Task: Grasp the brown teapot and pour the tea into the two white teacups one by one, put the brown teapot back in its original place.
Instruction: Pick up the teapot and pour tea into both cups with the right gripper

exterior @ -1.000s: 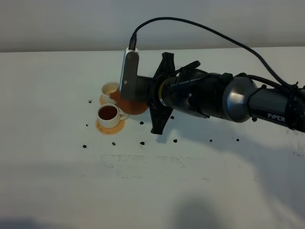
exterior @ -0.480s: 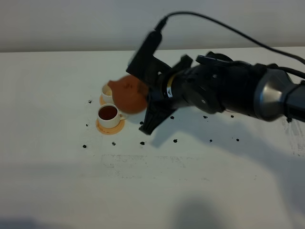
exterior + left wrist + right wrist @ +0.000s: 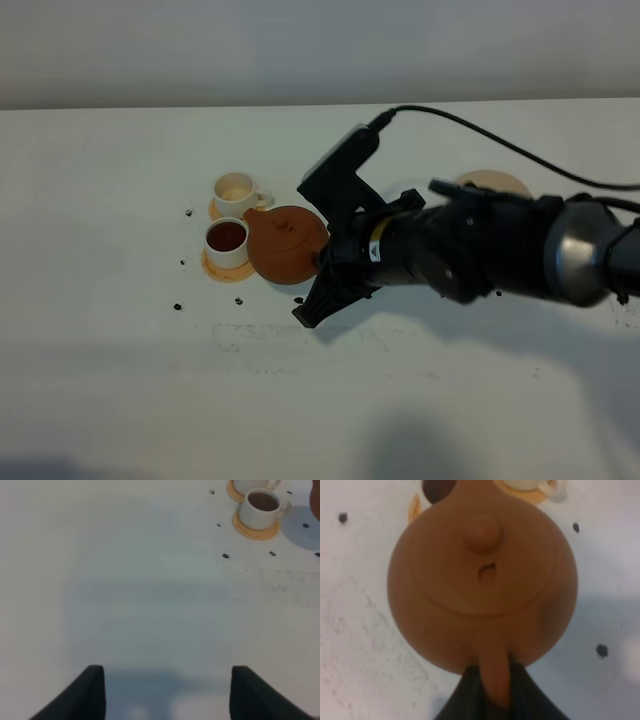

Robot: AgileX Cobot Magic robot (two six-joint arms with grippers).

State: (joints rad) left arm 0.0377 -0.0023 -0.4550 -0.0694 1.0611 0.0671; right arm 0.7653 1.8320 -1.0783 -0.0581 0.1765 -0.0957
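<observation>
From where I stand, no word, number or brand can be read anywhere. The only thing that looks like a label is a small yellow and white sticker on the dark wrist housing of the right arm, and it is too small and blurred to make out any letters on it.
</observation>
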